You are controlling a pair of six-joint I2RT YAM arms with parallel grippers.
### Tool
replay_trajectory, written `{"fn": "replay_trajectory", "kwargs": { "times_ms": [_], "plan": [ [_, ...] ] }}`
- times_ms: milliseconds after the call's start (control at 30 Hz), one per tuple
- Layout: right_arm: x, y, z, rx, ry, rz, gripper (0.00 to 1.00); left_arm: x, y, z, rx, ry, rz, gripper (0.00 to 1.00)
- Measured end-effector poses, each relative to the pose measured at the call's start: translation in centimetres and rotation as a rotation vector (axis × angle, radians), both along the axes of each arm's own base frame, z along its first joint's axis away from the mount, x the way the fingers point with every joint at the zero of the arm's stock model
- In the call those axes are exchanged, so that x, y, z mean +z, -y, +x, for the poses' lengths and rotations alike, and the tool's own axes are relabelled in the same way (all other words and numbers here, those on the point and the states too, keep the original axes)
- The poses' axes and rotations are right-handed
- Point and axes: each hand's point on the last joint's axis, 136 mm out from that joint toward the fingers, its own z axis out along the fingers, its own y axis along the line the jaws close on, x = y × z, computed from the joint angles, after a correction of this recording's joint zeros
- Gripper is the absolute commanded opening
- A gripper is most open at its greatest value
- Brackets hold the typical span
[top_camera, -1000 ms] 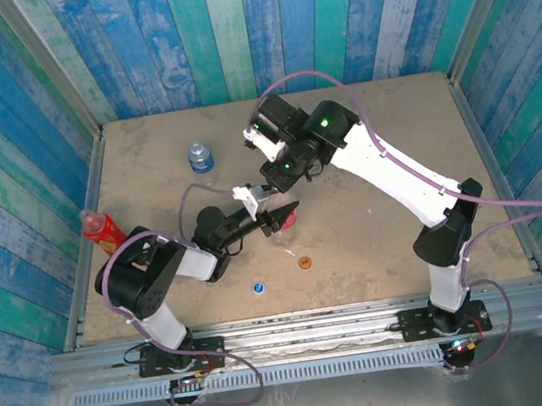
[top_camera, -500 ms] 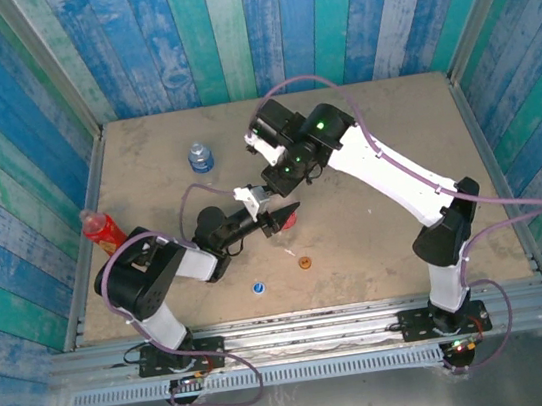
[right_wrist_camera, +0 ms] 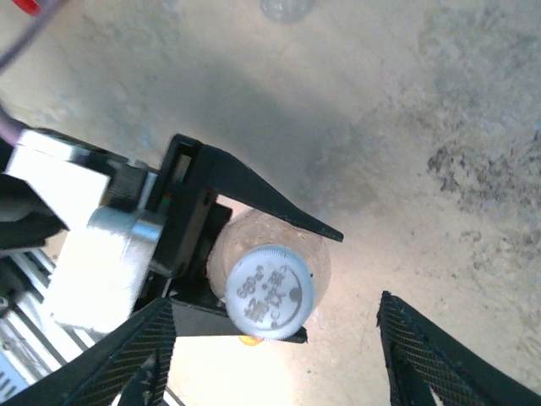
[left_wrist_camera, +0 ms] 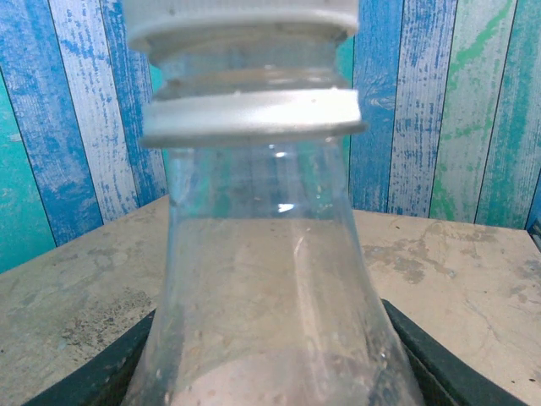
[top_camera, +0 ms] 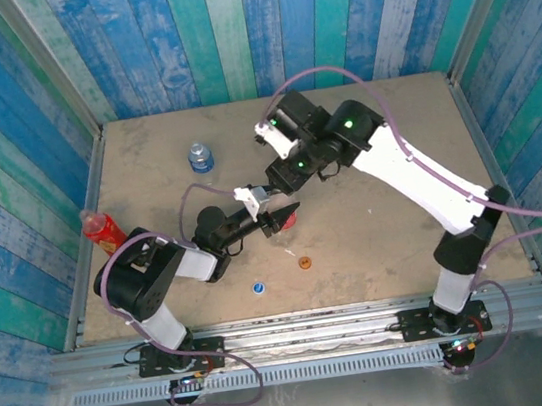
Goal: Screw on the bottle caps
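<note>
Within the left pincer (top_camera: 286,217) stands the white-capped bottle (left_wrist_camera: 262,279).

Faint raised marks top the white cap (right_wrist_camera: 269,290) on the clear bottle (left_wrist_camera: 254,296), too blurred to read. No other lettering is legible.

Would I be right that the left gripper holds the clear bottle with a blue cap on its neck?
Not quite: the cap on it is white, as the right wrist view shows; the left gripper does hold the clear bottle.
</note>
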Motion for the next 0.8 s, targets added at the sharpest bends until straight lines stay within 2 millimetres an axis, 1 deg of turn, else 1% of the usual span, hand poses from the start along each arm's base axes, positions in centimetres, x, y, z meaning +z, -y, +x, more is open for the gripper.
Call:
{"fn": "replay_trajectory", "kwargs": {
  "times_ms": [100,167,233,367,500,700,800],
  "plan": [
    [1.1,1.0,0.1,-0.016,0.021,0.054,0.53,0.0,0.0,0.0,0.0,0.0,0.0,0.56],
    [1.2,1.4,0.3,-0.028,0.023,0.072,0.51,0.0,0.0,0.0,0.0,0.0,0.0,0.56],
    [1.0,1.6,0.8,-0.04,0.018,0.08,0.48,0.0,0.0,0.0,0.0,0.0,0.0,0.56],
    [-0.1,1.6,1.5,-0.048,-0.002,0.073,0.47,0.0,0.0,0.0,0.0,0.0,0.0,0.56],
    [-0.8,1.4,1.6,-0.045,-0.019,0.067,0.45,0.0,0.0,0.0,0.0,0.0,0.0,0.56],
    [-1.0,1.5,1.8,-0.048,-0.027,0.069,0.41,0.0,0.0,0.0,0.0,0.0,0.0,0.56],
    [-1.8,1.6,1.7,-0.048,-0.042,0.056,0.4,0.0,0.0,0.0,0.0,0.0,0.0,0.56]
  ]
}}
